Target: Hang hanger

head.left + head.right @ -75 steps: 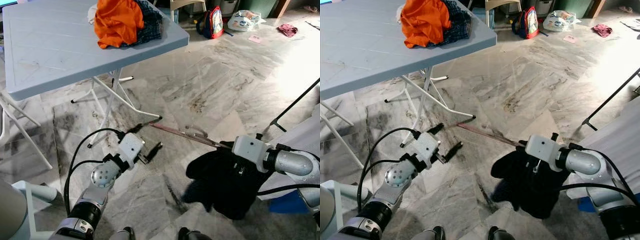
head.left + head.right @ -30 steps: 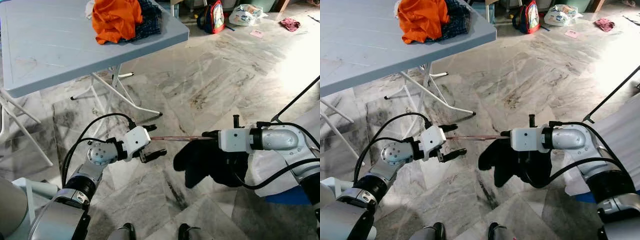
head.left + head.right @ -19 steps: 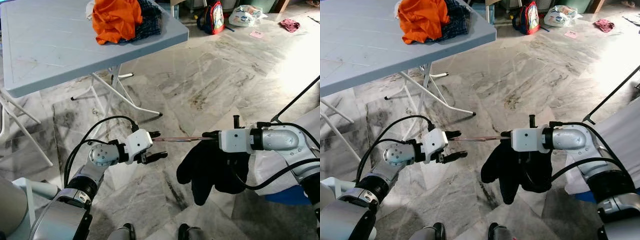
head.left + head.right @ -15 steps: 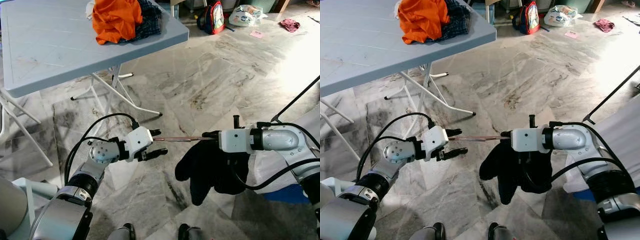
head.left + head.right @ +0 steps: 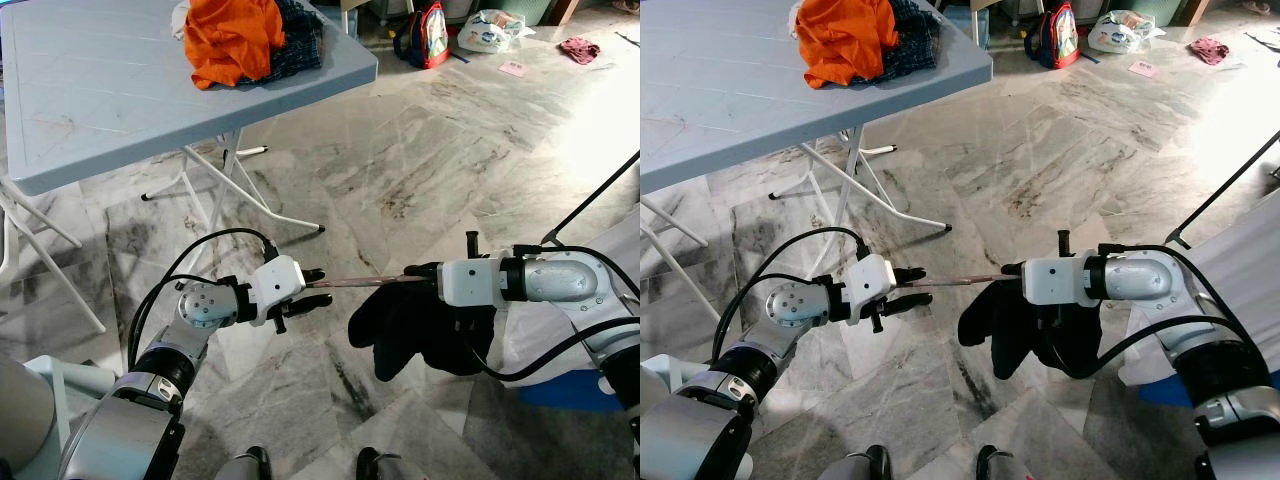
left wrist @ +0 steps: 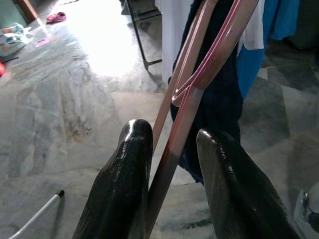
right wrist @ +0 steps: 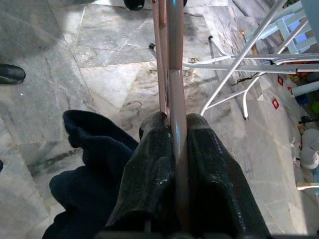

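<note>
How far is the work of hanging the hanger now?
Done: the right gripper is shut on the pink hanger, and a dark garment hangs from it above the floor. In hand: the left gripper has its open fingers either side of the hanger's free end, not clamped. Left: closing if needed, then hanging it on a rail; none is reached yet.

I am holding both silver arms out low in front of the body, forearms turned inward so the two wrists are facing each other. The left pincer (image 5: 310, 288) is standing with its fingers parted, while the right pincer (image 7: 172, 130) is pressing its black fingers (image 7: 149, 164) tightly together.
</note>
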You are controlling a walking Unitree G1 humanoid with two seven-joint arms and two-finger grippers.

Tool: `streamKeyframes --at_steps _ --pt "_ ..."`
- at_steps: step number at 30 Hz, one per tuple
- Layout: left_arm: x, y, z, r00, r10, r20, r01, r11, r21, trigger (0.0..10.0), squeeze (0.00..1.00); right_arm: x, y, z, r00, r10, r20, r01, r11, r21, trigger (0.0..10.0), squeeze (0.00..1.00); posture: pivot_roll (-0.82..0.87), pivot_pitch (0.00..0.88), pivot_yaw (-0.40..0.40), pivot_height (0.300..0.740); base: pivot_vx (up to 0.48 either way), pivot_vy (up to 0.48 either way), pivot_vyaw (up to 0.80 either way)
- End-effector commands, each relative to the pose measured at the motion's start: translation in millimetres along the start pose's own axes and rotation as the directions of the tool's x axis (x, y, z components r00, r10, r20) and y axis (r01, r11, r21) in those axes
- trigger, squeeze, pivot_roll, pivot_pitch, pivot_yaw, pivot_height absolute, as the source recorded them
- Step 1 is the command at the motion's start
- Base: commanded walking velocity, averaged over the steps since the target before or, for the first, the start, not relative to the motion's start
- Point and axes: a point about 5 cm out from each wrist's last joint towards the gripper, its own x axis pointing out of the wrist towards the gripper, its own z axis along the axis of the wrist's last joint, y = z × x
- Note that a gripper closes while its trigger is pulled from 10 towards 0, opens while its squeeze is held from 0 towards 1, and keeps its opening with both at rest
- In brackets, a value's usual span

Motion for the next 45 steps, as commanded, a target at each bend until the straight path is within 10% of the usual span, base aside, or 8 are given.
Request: streamKeyframes --at_steps 1,28,29,45 --pt "-0.7 0.0 -1 0.999 -0.028 -0.024 0.028 1.000 0.004 0.0 0.00 -0.3 -2.4 3 1.000 0.009 0.007 -0.009 1.000 -0.025 10.0 0.00 -0.09 0.202 0.012 0.740 0.000 0.000 0.00" --pt "1.1 -12.5 -12 0.991 -0.105 -0.080 0.102 0.994 -0.040 0.0 0.00 2.0 -1.3 6 1.000 0.020 0.019 -0.020 1.000 -0.024 10.0 0.00 -0.09 0.207 0.004 0.740 0.000 0.000 0.00" --pt "1.1 -12.5 -12 0.991 -0.103 -0.081 0.100 0.994 -0.039 0.0 0.00 1.8 -0.9 6 0.999 0.025 0.021 -0.025 1.000 -0.019 10.0 1.00 -0.09 0.206 0.005 0.740 0.000 0.000 0.00" --pt "-0.3 -15.6 -17 0.999 -0.002 -0.046 -0.003 0.995 -0.098 0.0 0.00 -1.3 -9.9 6 0.999 -0.033 0.021 0.033 0.999 -0.020 10.0 1.00 -0.09 0.203 -0.002 0.740 0.000 0.000 0.00"
